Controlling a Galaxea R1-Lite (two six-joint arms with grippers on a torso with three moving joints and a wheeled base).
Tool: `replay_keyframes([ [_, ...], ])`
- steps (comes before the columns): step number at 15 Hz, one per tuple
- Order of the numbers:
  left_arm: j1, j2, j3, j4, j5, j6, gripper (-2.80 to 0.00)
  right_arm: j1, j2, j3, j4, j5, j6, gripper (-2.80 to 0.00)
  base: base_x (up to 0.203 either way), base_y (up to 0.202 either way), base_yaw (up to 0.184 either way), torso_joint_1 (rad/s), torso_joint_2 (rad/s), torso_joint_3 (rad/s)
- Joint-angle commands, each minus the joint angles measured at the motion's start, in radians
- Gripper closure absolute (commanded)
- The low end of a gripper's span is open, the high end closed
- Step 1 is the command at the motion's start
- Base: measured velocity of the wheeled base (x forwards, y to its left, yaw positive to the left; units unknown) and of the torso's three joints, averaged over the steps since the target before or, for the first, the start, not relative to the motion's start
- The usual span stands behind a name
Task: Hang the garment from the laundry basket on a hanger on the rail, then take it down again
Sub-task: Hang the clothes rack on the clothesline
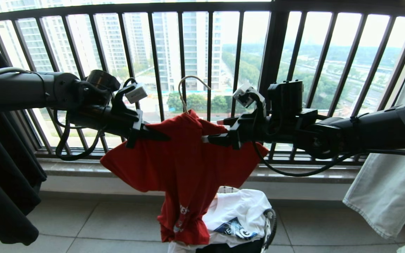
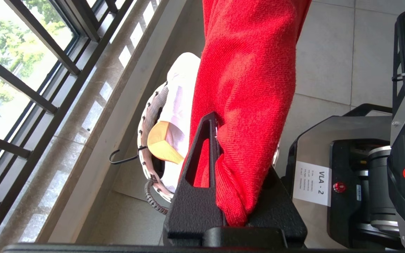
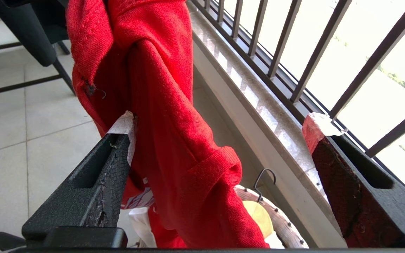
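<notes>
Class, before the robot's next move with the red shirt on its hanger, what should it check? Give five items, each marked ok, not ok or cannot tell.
1. Left gripper shut on the red T-shirt at one shoulder: ok.
2. Right gripper gripping the other shoulder: not ok, jaws wide open around the cloth.
3. Hanger inside the shirt, hook up through the collar: ok.
4. Hook on a rail: not ok, it hangs free before the window bars.
5. Shirt hem clear of the laundry basket: cannot tell.

Floor: pale grey tiles, running up to a stone sill under the window railing. Laundry basket sits directly on it near the sill, holding a white printed shirt.
</notes>
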Motion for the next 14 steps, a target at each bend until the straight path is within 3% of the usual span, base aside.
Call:
replay_keyframes([
  [1, 0.002, 0.017, 0.016, -0.021, -0.005, -0.001, 0.0, -0.002, 0.0, -0.009, 0.003, -0.024, -0.003, -2.8, 0.0, 0.0, 0.0, 0.0, 0.0, 0.0],
  [4, 0.018, 0.021, 0.014, -0.077, -0.006, -0.043, 0.0, -0.003, -0.033, 0.006, 0.001, -0.04, -0.004, -2.8, 0.0, 0.0, 0.0, 0.0, 0.0, 0.0],
  [11, 0.053, -0.037, 0.028, -0.078, -0.042, -0.078, 0.0, -0.007, -0.147, 0.045, 0.003, -0.094, -0.004, -2.8, 0.0, 0.0, 0.0, 0.0, 0.0, 0.0],
  [12, 0.054, -0.046, 0.031, -0.078, -0.042, -0.08, 0.0, -0.005, -0.174, 0.06, 0.003, -0.096, -0.002, 0.0, 0.0, 0.0, 0.0, 0.0, 0.0, 0.0],
  [14, 0.059, -0.073, 0.055, -0.078, -0.042, -0.104, 0.0, 0.032, -0.234, 0.09, 0.0, -0.107, 0.029, 0.0, 0.0, 0.0, 0.0, 0.0, 0.0, 0.0],
])
